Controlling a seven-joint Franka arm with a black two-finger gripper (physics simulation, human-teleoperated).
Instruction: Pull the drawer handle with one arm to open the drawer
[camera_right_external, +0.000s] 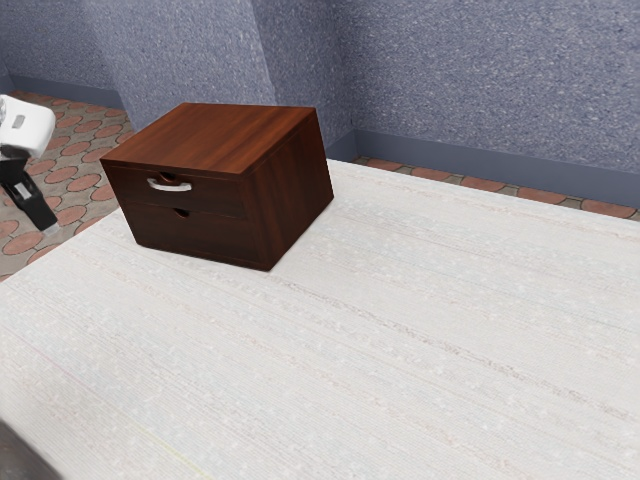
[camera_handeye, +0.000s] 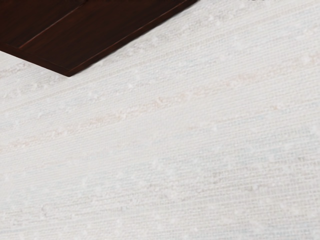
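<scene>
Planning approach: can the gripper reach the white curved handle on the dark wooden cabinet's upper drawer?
Probably yes: black gripper hangs before the dark wooden cabinet, with nothing between gripper and white curved handle.

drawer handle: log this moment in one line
stage: pre-grasp | pincer: at exterior view's left edge, clear of drawer handle | top drawer: shut | cabinet: on table

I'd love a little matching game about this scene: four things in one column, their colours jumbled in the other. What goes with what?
Things:
1. cabinet
2. handle
3. floor
4. wall

Colours:
a. reddish tiles
b. dark brown wood
c. blue-grey
d. whitish

Pairs: 1-b, 2-d, 3-a, 4-c
</scene>
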